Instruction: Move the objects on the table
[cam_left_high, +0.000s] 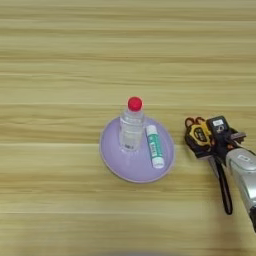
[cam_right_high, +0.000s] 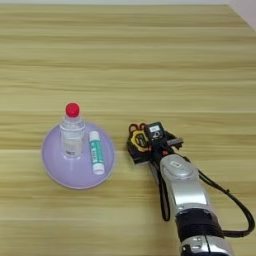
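A small white glue stick (cam_left_high: 155, 146) with a green label lies on a lilac plate (cam_left_high: 114, 157), just right of a clear bottle. To the right of the plate, my right gripper (cam_left_high: 201, 136) is low over the table (cam_left_high: 60, 70). Its silver forearm (cam_right_high: 186, 192) comes in from the bottom right. Red loops of the scissors' handles (cam_right_high: 136, 127) show at the gripper's far end, and a yellow-and-black tape measure and the gripper hide the rest of the scissors. A small gap of bare wood separates the gripper from the plate's right rim.
The clear bottle (cam_left_high: 132, 127) with a red cap stands upright on the plate. A thin black cable (cam_right_high: 235, 210) loops off the forearm to the right. The table's far right corner (cam_right_high: 235, 10) shows at the top.
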